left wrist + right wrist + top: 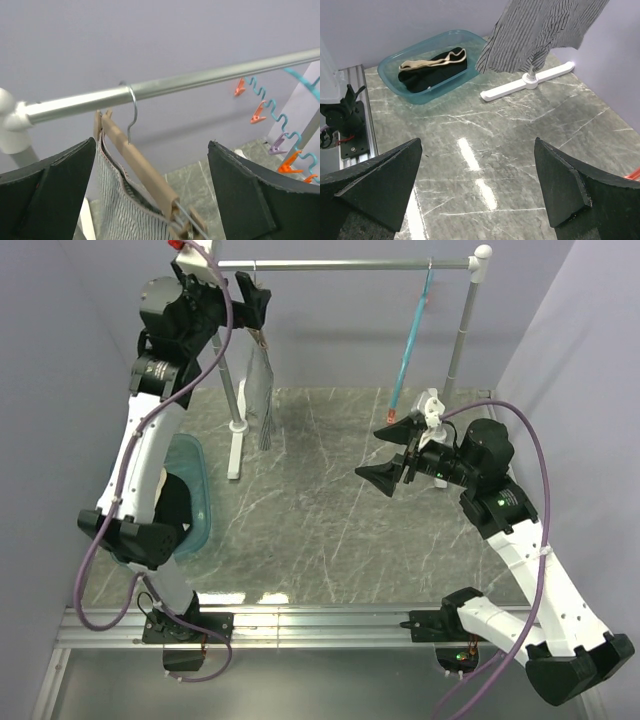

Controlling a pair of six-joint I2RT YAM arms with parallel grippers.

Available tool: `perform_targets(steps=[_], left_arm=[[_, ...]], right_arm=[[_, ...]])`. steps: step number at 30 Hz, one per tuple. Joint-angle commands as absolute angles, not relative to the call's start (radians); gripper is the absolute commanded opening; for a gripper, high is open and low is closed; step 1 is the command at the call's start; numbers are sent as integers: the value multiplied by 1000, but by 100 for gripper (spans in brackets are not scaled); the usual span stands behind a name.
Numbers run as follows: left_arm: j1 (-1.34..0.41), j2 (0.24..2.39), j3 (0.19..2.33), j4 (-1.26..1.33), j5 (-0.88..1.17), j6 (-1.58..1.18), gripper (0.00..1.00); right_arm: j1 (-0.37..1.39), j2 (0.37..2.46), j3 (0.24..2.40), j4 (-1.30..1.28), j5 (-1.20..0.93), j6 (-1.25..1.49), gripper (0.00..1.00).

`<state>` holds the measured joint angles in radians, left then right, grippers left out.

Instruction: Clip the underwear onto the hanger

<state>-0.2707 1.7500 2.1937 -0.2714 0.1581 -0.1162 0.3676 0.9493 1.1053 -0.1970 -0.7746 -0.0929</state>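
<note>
The grey-and-white striped underwear [260, 390] hangs from the light-brown wooden hanger [145, 172]. Its silver hook [132, 115] is over the metal rail [200, 77]. The waistband is held at the hanger's clips, and the cloth [117, 210] droops below the bar. My left gripper [151, 145] is open up at the rail, its jaws wide on either side of the hanger without touching it. In the top view the same gripper [250, 305] sits just above the garment. My right gripper [385, 475] hovers open and empty over the tabletop, facing the underwear [540, 30].
A slim teal hanger [415, 335] with orange clips hangs at the rail's right end. A teal basin [390, 62] with dark and cream clothing [432, 62] sits at the table's left side. The rack's white foot [525, 85] rests on the marble top below the underwear.
</note>
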Motion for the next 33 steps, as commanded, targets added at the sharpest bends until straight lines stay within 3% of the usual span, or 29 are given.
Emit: perform_targets(steps=[1, 13, 22, 29, 33], left_arm=[[-268, 1642, 2169, -212, 153, -118, 99], [-267, 1402, 1895, -386, 195, -123, 99], [-216, 1258, 1459, -521, 284, -12, 99], [-216, 1240, 1100, -442, 146, -86, 99], [-216, 1197, 1002, -387, 138, -83, 99]], right_arm=[[364, 919, 1091, -179, -755, -78, 100], [345, 893, 1036, -209, -672, -43, 100], [259, 925, 899, -233, -594, 72, 100], [181, 980, 804, -265, -516, 9, 100], [176, 951, 718, -239, -482, 9, 100]])
